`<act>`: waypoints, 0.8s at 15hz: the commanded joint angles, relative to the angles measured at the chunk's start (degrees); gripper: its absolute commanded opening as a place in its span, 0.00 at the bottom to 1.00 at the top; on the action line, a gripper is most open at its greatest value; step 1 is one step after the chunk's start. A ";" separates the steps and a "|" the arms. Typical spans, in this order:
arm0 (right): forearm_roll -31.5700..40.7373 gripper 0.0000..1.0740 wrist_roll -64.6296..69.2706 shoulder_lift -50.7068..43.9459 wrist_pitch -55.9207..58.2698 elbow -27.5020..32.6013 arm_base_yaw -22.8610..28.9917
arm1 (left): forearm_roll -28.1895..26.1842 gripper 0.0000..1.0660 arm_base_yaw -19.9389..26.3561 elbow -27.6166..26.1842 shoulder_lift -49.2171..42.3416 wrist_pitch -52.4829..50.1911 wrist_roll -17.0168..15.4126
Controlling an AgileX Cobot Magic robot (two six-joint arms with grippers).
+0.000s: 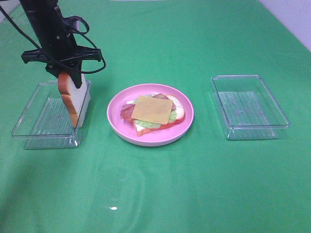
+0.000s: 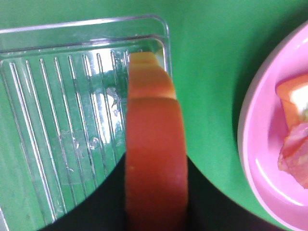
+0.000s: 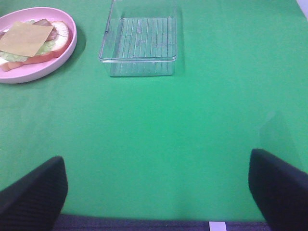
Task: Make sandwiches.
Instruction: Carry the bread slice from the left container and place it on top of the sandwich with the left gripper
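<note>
My left gripper (image 1: pixel 69 80) is shut on a white bread slice (image 1: pixel 74 99) with an orange-brown crust. It holds the slice upright above the right edge of the left clear tray (image 1: pixel 39 121). In the left wrist view the crust (image 2: pixel 155 149) fills the middle. On the pink plate (image 1: pixel 149 136) lies the other bread slice (image 1: pixel 142 129) with lettuce (image 1: pixel 150 124), bacon (image 1: pixel 127 111) and a yellow cheese square (image 1: pixel 152 109) on top. My right gripper (image 3: pixel 158 192) is open and empty above bare green cloth.
A second clear tray (image 1: pixel 249 107) stands to the right of the plate, with nothing in it; it also shows in the right wrist view (image 3: pixel 139 43). A green cloth (image 1: pixel 160 189) covers the table.
</note>
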 commanded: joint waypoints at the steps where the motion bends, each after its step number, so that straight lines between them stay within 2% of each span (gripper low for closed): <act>1: 0.00 0.91 -0.52 -1.83 0.06 -0.11 -0.29 | 0.17 0.09 -0.06 0.34 -0.92 3.32 -0.29; 5: 0.00 0.91 -0.52 -1.83 0.06 -0.11 -0.29 | 2.29 0.09 -0.06 0.11 -5.90 2.98 -1.78; 12: 0.00 0.91 -0.52 -1.83 0.06 -0.11 -0.29 | 1.26 0.10 -0.06 0.00 -17.36 0.29 -2.23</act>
